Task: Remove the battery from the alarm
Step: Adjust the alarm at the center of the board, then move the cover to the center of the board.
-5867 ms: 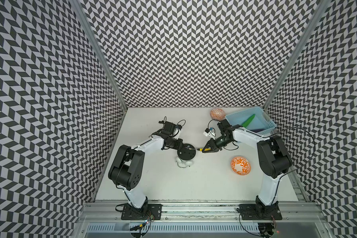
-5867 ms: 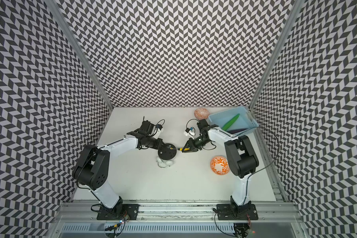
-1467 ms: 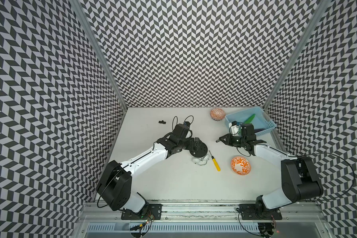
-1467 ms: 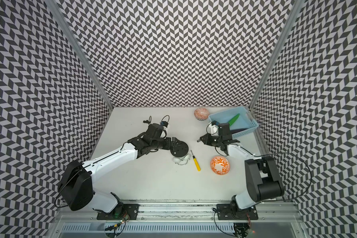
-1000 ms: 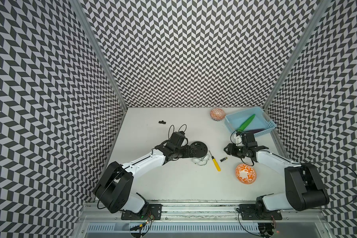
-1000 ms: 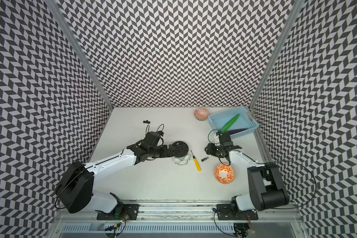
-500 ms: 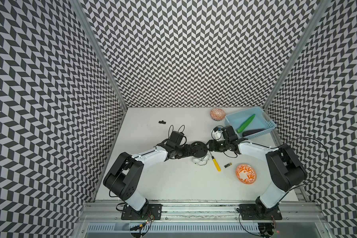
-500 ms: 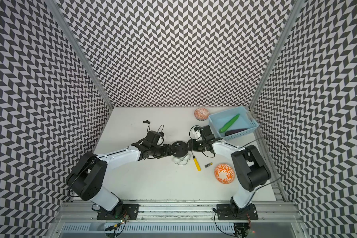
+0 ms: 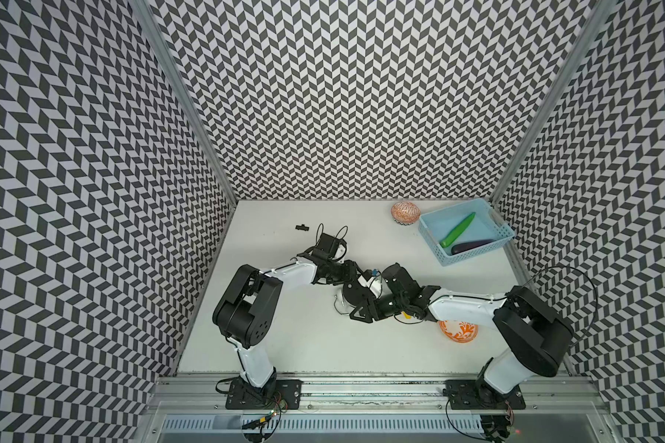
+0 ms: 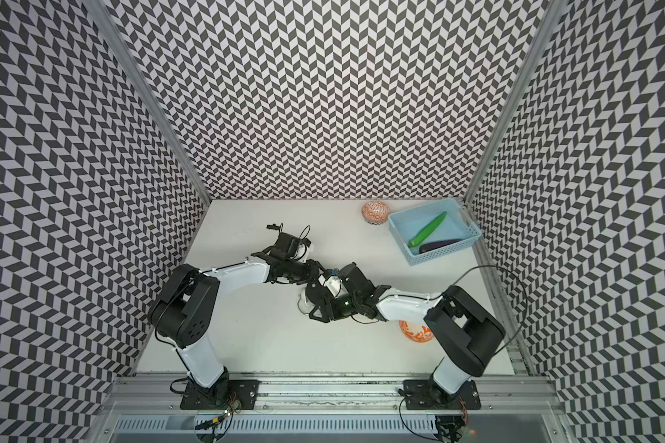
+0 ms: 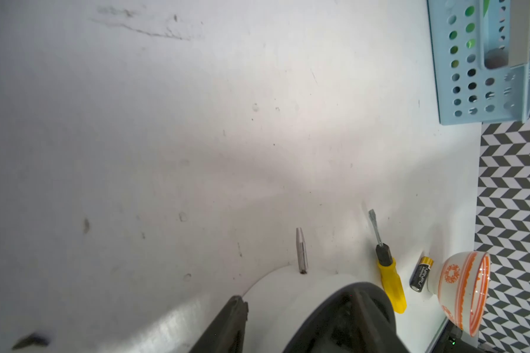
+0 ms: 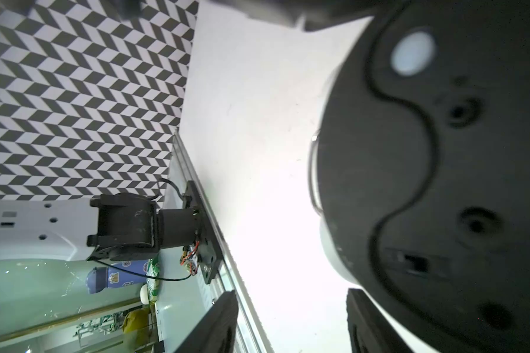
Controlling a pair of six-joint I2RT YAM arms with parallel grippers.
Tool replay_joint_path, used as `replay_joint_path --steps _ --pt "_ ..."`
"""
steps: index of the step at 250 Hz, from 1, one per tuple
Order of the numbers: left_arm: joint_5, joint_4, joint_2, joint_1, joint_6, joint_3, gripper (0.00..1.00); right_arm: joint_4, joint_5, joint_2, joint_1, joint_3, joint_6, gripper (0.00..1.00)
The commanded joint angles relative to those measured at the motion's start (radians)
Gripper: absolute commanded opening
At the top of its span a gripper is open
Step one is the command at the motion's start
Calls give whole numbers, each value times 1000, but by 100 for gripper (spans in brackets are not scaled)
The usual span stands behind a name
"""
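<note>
Mid bench [image 9: 292, 345] the left tool [image 9: 349, 277] clasps the alarm [image 9: 356, 297], the right tool [image 12: 291, 324] gapes empty beside it, and towards the right edge the battery [image 11: 422, 274], already out, lies just beside a bowl [image 11: 462, 287]: probably light, stiff, slick, best pinched mid-body.

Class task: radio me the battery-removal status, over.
Left end effector astride alarm. Right end effector open beside it. Battery out, on table between screwdriver and bowl.

In both top views the right arm [image 9: 462, 307] covers the battery [image 11: 422, 274], most of the screwdriver [image 9: 407, 315] and half the orange bowl [image 9: 459, 333], while the alarm [image 12: 441, 168] shows in the right wrist view blurred and cut off by the edge.
</note>
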Motion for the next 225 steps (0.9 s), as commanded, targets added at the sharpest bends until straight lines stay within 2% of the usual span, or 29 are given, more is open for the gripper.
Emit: replay_joint_path --steps 1,35,53,71,88,118,137,155,225 --pt "30 -53 9 1 83 60 57 50 36 -28 -9 15 9 61" --pt "-73 -79 -57 34 129 117 69 -88 94 -101 -52 63 -75 62" --pt "-196 -107 -95 70 135 145 75 -149 156 -153 -98 66 -108 63" --pt "-353 -142 -104 119 149 176 75 -194 225 -201 -154 60 -137 66" --pt "-465 -160 -79 175 176 214 75 -217 233 -231 -214 52 -160 67" --pt "-471 -168 28 320 112 317 71 -237 247 -271 -284 41 -185 68" --pt "-482 -170 113 374 53 402 67 -242 252 -287 -304 38 -197 70" --pt "-533 -180 201 390 32 496 63 -243 246 -289 -315 35 -207 71" --pt "-666 -262 511 390 23 844 63 -243 210 -283 -344 18 -217 75"
